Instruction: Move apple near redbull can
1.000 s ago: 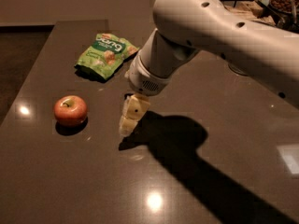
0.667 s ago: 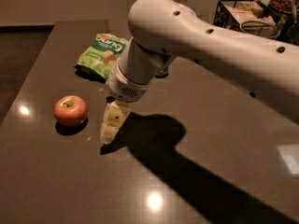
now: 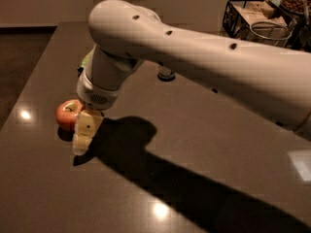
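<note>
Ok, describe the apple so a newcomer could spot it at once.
On the dark table, follow the big white arm down to the gripper at its low end. The apple sits just beside it, toward the table's left edge. It is the only round, red-orange thing there; the bag behind it is green.

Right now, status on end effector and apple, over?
Copy: end effector down at the table, right beside apple, contact unclear. Apple sits on table, not lifted. Can mostly hidden behind arm; path there not visible.
</note>
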